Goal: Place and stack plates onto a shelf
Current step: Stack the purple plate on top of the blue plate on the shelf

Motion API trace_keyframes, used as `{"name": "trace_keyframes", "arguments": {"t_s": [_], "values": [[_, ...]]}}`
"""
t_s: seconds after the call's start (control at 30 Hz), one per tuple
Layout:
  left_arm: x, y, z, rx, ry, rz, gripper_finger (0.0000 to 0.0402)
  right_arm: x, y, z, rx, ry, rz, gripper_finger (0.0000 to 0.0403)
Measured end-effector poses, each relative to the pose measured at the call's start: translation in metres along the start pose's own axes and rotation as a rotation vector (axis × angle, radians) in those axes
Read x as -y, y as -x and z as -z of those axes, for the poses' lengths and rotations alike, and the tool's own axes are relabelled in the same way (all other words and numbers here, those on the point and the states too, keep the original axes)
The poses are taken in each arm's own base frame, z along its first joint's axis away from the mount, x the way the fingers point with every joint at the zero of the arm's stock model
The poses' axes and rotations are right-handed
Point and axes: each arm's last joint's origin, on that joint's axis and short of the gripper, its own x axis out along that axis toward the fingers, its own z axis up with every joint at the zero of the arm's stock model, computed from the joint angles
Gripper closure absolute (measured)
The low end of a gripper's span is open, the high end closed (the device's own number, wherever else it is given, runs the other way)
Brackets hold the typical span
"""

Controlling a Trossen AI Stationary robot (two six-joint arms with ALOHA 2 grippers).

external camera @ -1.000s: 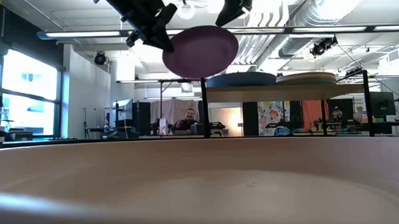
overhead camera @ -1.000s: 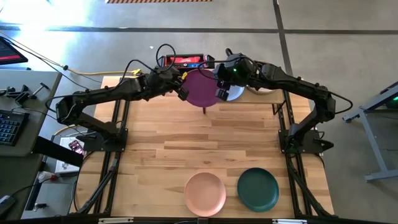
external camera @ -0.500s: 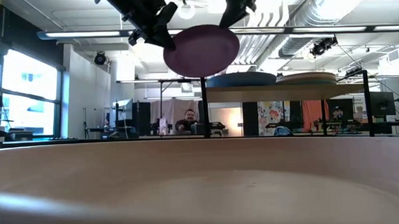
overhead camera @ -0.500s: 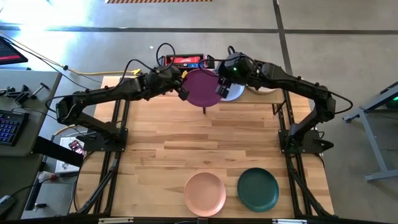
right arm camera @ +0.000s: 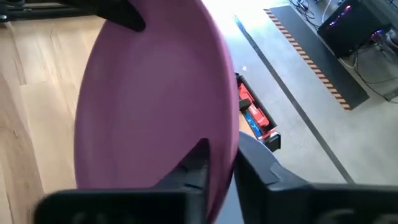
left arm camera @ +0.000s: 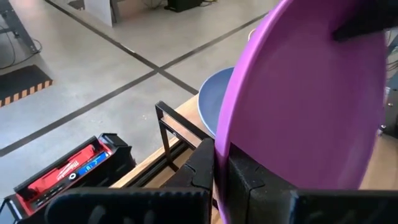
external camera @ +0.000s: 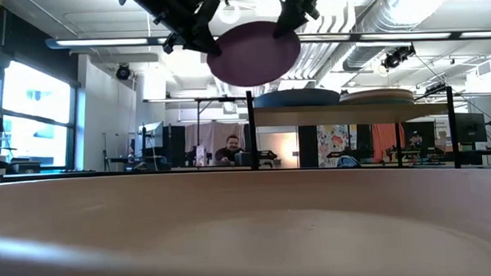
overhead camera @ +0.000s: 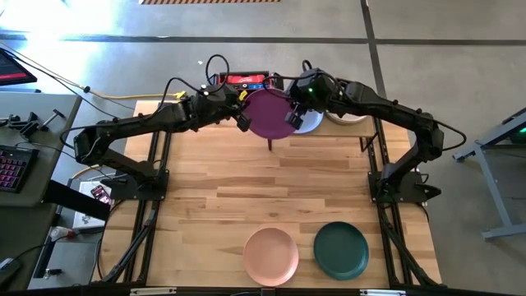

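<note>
two grippers (overhead camera: 241, 121) (overhead camera: 292, 117) clamping purple plate (overhead camera: 266, 115), above shelf (external camera: 351, 108)

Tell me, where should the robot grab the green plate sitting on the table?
Probably by its raised rim. The dark teal plate lies flat on the table, right beside the peach plate, so an end effector would best come down from above on the open side facing away from the peach one. One finger goes inside the rim, one outside. The flat middle gives nothing to pinch.

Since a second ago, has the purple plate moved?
Yes. In the low view the purple plate has risen and shifted right, towards the blue plate on the shelf, judged against the shelf's leg.
</note>
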Motion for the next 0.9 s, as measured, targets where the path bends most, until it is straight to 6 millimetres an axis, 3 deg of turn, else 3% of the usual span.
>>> {"name": "trace_keyframes", "arguments": {"t_s": [0.1,0.47,0.9], "values": [[0.0002,0.0000,-0.0001,0.001,0.001,0.004,0.0394,0.0009,-0.0002,-0.0005,0.005,-0.012,0.010,0.0394],[-0.0033,-0.0012,0.0001,-0.008,-0.004,0.004,0.0362,0.0030,-0.0011,-0.0020,0.022,-0.091,0.005,0.0401],[-0.0009,-0.0011,-0.0052,0.037,0.042,0.078,0.0290,0.0035,-0.0013,-0.0004,0.007,-0.114,0.000,0.0402]]}}
